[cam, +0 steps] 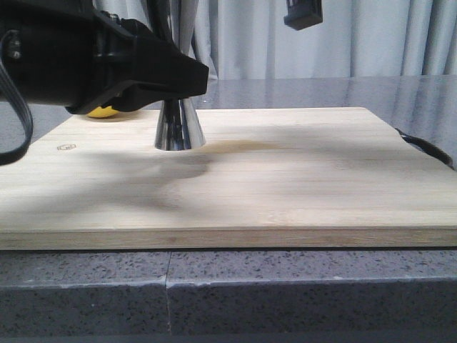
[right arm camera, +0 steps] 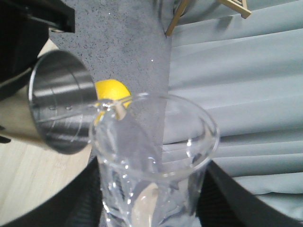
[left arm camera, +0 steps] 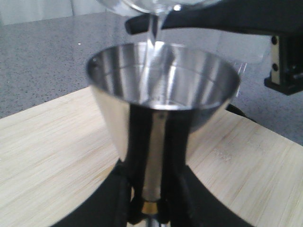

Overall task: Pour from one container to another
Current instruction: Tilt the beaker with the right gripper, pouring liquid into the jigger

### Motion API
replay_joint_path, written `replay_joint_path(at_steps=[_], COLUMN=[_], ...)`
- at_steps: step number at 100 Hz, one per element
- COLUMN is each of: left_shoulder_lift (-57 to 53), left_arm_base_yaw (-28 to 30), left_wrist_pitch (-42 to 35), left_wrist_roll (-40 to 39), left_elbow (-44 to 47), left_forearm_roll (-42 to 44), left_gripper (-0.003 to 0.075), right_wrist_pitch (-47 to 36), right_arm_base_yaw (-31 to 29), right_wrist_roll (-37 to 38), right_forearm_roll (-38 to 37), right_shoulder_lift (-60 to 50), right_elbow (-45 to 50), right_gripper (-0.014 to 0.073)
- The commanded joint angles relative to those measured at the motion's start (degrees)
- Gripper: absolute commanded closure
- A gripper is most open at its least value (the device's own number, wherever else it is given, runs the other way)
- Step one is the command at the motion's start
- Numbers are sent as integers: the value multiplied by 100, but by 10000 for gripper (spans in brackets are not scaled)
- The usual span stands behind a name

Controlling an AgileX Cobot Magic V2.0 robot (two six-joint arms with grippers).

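Observation:
The steel jigger (cam: 178,128) is held upright above the wooden board (cam: 285,186), its upper cup partly cut off in the front view by the picture's top edge. My left gripper (left arm camera: 151,189) is shut on the jigger (left arm camera: 163,85) at its narrow waist, by the gold band. The clear glass beaker (right arm camera: 151,156) is tilted in my right gripper (right arm camera: 151,203), which is shut on it. Its spout sits over the jigger's mouth (right arm camera: 59,109). A thin clear stream (left arm camera: 149,47) runs from the beaker (left arm camera: 156,5) into the cup.
A yellow lemon (right arm camera: 111,92) lies on the board just behind the jigger, also showing under my left arm (cam: 103,112). A dark object (cam: 425,146) lies off the board's right edge. Grey stone counter surrounds the board; curtains hang behind.

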Motion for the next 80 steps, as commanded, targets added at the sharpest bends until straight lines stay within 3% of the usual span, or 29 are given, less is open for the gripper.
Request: replay_joint_path(at_steps=[1,80], left_shoulder_lift=[-181,-172], left_arm_base_yaw=[-56,-56], left_wrist_pitch=[-445,-445], left_wrist_roll=[-70,-70], left_elbow=[-184,-184], left_forearm_roll=[17,17], left_gripper=[739,739], right_wrist_pitch=[-31,-5], right_arm_base_yaw=[12,12], right_wrist_roll=[-53,-53], right_forearm_roll=[158,-2], right_shoulder_lift=[-254,-370], right_elbow=[-223,-340], right_gripper=[315,315])
